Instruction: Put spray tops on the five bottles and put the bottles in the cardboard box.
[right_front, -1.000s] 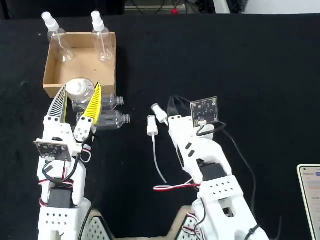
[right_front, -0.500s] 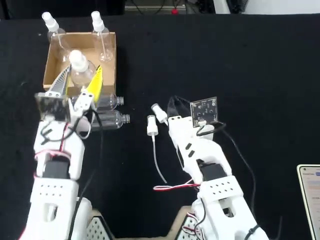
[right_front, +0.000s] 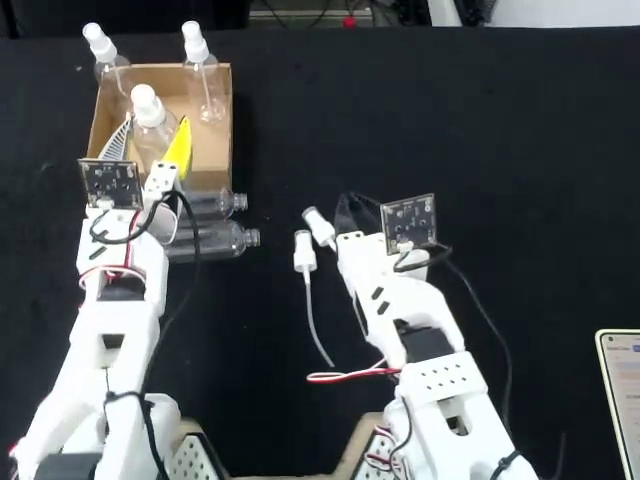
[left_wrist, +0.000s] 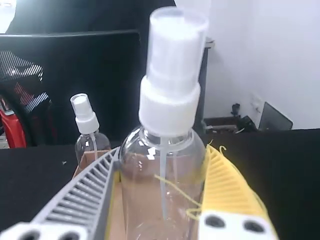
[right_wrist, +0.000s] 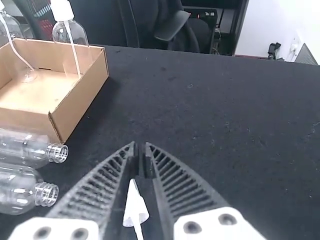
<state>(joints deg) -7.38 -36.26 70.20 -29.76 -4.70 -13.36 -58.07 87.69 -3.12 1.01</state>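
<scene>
Left gripper (right_front: 155, 135) is clamping down on a bottle (left_wrist: 162, 175), with the gray finger on 1 side and the yellow finger on the other, both squeezing the clear body. The bottle is standing upright with its white sprayer (left_wrist: 172, 75) already on. It's hanging over the near left part of the box (right_wrist: 82, 92). Can't tell if the bottom is touching the box floor, since the arm is blocking that in the high view.

2 capped bottles (right_front: 108, 68) (right_front: 205, 90) are standing upright in the box, 1 at each far corner.

2 open bottles (right_front: 212, 204) (right_front: 215, 241) are lying on their sides on the black table (right_front: 450, 120) just beside the box's near wall. They're side by side with their necks pointing toward the right arm, and the left arm is partly covering them.

Right gripper (right_wrist: 140, 149) is sitting low over the table near those necks. Its tips are pulled almost together, and it looks like it's pinching a spray top (right_wrist: 134, 206) further back between the fingers. A loose top (right_front: 304, 255) is lying on the table just beside it, with its thin tube trailing back toward the arm bases.
</scene>
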